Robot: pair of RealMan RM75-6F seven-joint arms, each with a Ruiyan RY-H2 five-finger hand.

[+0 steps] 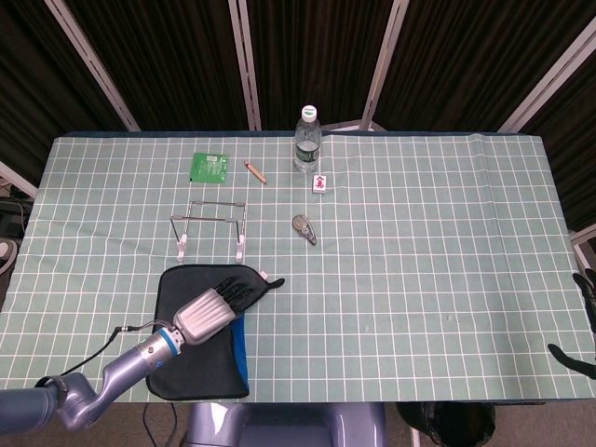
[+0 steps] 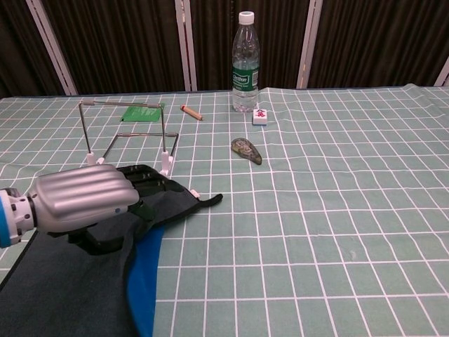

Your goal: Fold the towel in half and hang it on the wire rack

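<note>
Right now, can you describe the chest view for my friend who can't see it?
The robot's left hand holds a dark towel by its edge, folding it over so a blue underside shows. Behind stand a wire rack and a water bottle on the green checked table.

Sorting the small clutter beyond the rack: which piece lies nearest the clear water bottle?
The small white tile with a red mark, just in front of the clear water bottle; the others lie farther away.

table (image 1: 447, 279) wearing green white-grid cloth | black curtains (image 1: 307, 56) hanging behind | pale metal struts (image 1: 244, 60) crossing them
</note>
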